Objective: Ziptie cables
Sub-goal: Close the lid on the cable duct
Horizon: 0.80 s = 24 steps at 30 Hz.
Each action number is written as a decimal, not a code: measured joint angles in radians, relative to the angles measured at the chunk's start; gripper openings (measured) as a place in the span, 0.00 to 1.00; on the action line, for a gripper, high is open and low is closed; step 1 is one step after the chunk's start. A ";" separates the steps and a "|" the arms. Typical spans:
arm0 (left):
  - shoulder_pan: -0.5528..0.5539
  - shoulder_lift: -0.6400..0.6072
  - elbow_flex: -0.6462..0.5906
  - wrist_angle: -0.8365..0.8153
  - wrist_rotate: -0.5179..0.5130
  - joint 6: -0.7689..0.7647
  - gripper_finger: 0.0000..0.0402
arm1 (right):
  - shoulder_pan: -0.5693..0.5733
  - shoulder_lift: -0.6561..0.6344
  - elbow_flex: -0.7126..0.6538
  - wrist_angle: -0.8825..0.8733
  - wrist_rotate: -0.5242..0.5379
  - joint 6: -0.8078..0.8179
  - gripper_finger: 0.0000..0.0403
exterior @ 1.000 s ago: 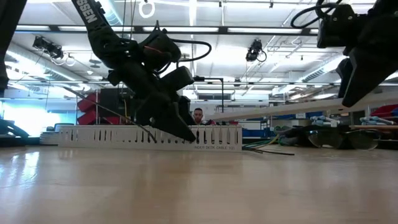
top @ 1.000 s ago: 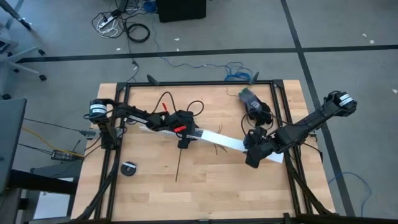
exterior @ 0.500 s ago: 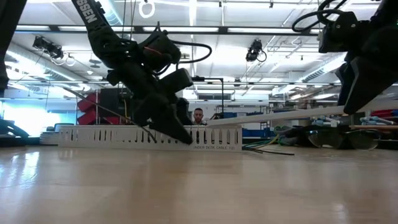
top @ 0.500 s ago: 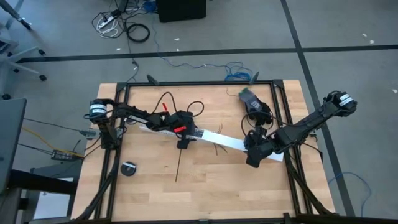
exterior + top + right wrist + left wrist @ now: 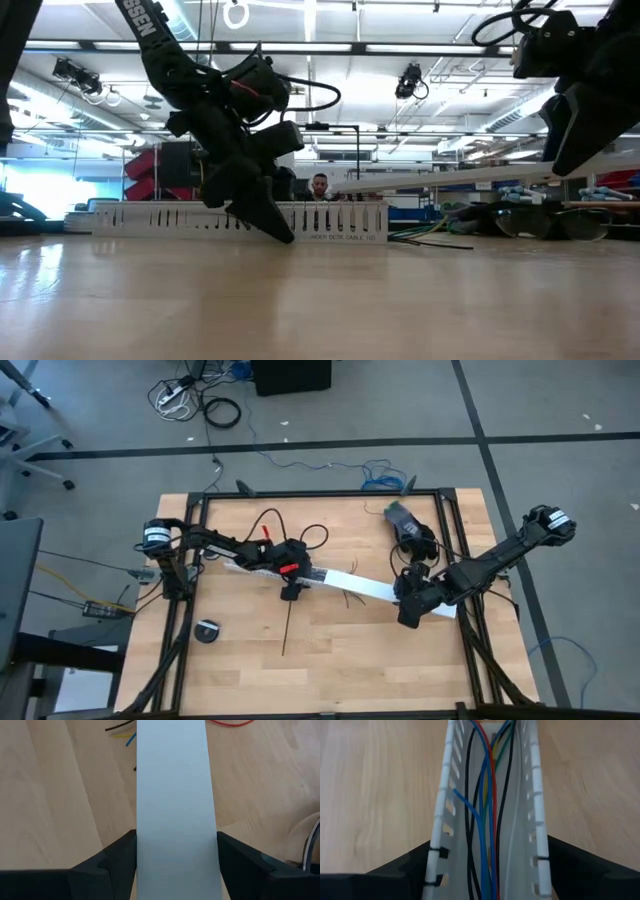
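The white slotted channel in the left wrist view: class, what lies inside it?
Inside the white slotted channel run thin cables in blue, red, black, green and yellow, lengthwise along its floor. One blue cable's end can be seen; the others run past the picture's edges.

Left gripper (image 5: 265, 215) angled down against white slotted channel (image 5: 150, 217) on wooden table (image 5: 320, 300). Right gripper (image 5: 580, 115) up high, holding flat white strip (image 5: 450, 180). Coloured cables (image 5: 425, 233) trailing beyond channel's end.
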 joint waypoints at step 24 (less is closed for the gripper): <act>-0.004 -0.002 0.001 -0.092 0.031 -0.049 0.74 | 0.090 -0.020 0.000 -0.101 -0.015 0.095 0.57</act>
